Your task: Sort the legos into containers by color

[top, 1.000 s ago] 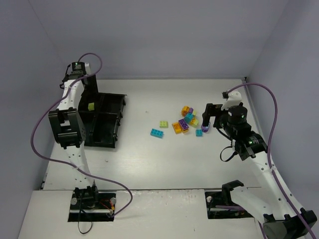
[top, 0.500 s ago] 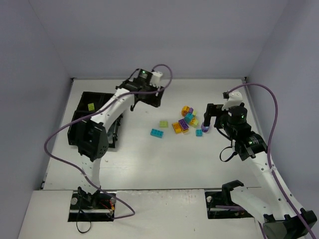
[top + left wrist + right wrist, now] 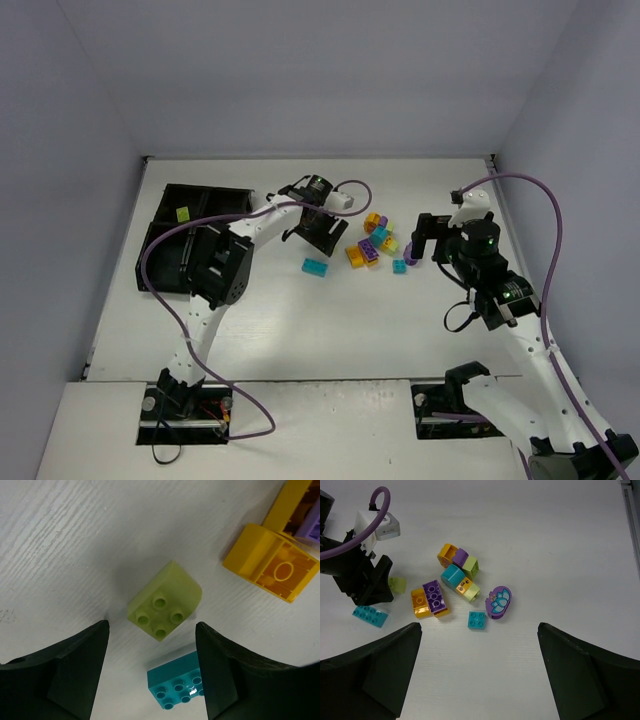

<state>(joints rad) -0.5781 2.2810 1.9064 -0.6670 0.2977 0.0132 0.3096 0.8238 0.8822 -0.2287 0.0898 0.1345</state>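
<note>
While left claw gapes, rounded four-stud brick, grained tabletop

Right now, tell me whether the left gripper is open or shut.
Open: the left gripper has fingers wide apart, gripping nothing; the yellow-green brick lies untouched.

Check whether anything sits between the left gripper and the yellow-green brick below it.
Nothing visible does. The left gripper hangs open right over the yellow-green brick on bare table; the cyan brick and orange brick lie beside it, not touching.
</note>
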